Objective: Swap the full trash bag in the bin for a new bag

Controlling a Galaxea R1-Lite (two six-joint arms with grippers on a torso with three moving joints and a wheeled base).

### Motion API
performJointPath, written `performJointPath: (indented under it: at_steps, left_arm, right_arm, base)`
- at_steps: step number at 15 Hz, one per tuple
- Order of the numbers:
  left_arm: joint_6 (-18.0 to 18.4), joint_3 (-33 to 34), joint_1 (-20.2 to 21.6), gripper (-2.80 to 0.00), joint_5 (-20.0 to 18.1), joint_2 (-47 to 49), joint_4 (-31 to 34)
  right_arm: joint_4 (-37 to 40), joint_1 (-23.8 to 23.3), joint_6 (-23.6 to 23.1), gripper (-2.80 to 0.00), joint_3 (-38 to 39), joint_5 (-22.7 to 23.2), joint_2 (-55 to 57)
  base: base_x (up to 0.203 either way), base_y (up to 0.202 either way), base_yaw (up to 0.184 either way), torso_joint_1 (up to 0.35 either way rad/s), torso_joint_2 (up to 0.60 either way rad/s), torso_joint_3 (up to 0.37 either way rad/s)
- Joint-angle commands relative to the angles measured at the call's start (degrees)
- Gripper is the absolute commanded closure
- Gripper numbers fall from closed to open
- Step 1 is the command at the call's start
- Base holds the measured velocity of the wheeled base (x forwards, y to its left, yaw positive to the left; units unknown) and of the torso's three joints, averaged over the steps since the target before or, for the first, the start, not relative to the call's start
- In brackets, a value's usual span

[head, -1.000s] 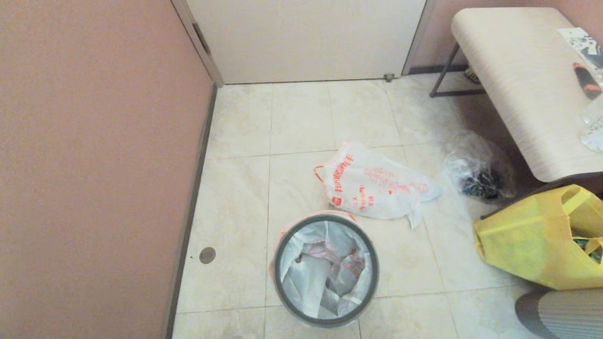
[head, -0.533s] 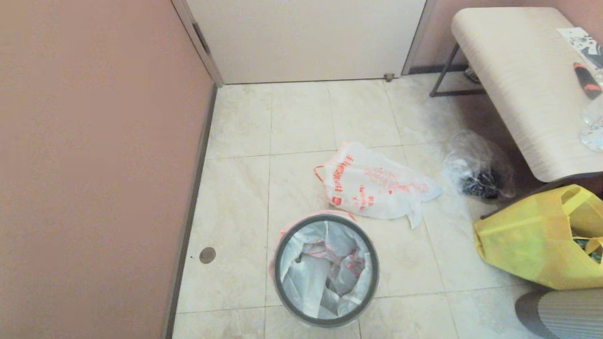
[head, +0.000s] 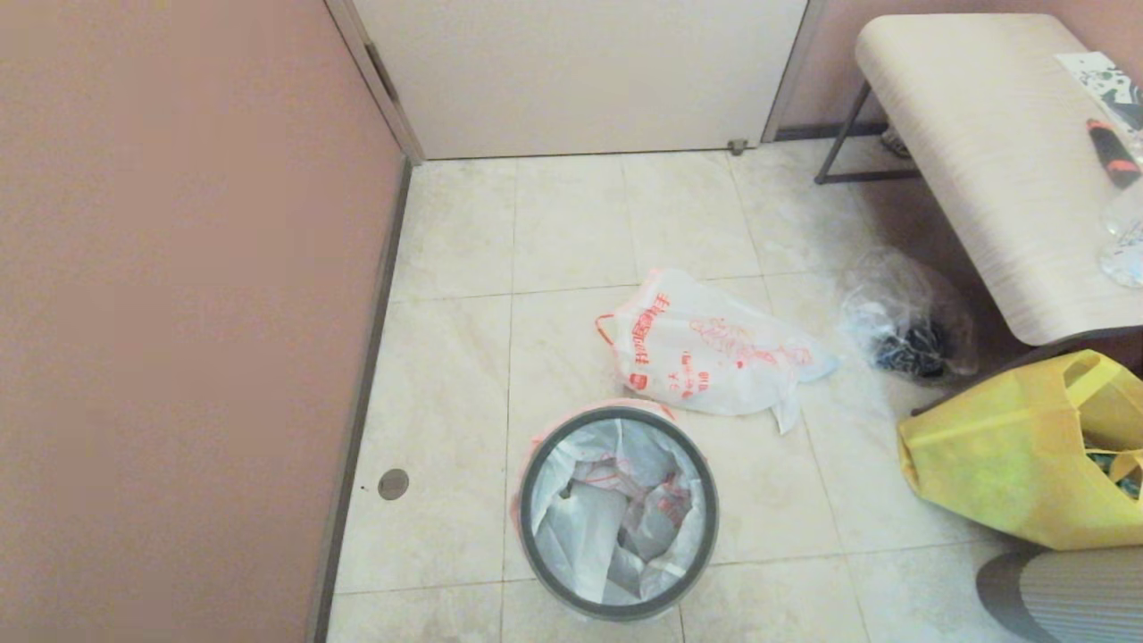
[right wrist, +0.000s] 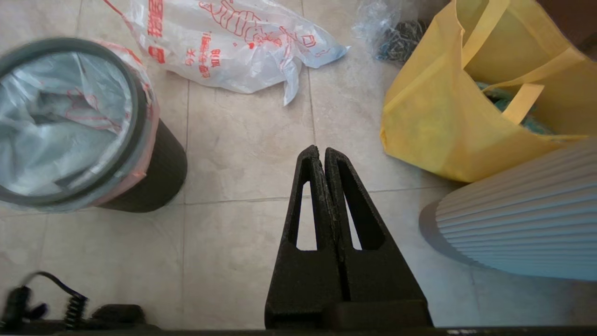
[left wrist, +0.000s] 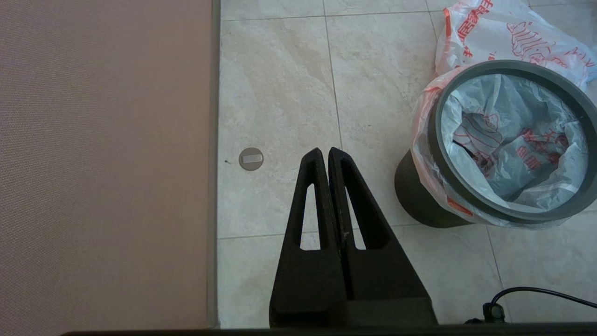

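Note:
The bin [head: 527,522] is a small black bucket with a grey hoop [left wrist: 436,154] as its rim, standing on the tiled floor. A milky-white bag, the new bag [head: 580,527], lines it, its pink-orange edge folded out under the hoop; faint red marks show inside. The white bag with bold red-orange print, the full trash bag [head: 714,357], lies on the floor just beyond the bin. My left gripper [left wrist: 325,150] hangs shut and empty over bare floor between the wall and the bin [left wrist: 415,196]. Over the tiles on the bin's [right wrist: 161,172] other side, my right gripper [right wrist: 318,148] is also shut and empty.
A pink wall [head: 179,313] runs along the left. A yellow tote [head: 1000,455] and a clear bag with dark contents [head: 906,321] sit at the right, by a pale bench [head: 982,152]. A ribbed grey object [head: 1063,594] stands at the near right. A round floor cap [head: 393,483] lies by the wall.

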Motion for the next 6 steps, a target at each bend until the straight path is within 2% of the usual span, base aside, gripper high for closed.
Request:
performJointPath:
  at_steps: [1,6]
  left_arm:
    - [-0.04,0.00,0.00,0.00,0.04,0.11,-0.01]
    - [-0.04,0.00,0.00,0.00,0.04,0.11,-0.01]
  right_arm:
    - [0.11,0.01,-1.25,0.00,0.00,0.00,0.16]
    - [-0.04,0.01,0.89,0.00,0.00,0.09,0.16]
  base:
    - [0.000,0.000,0.000,0.000,0.00,0.000]
    - [0.000,0.000,0.000,0.000,0.00,0.000]
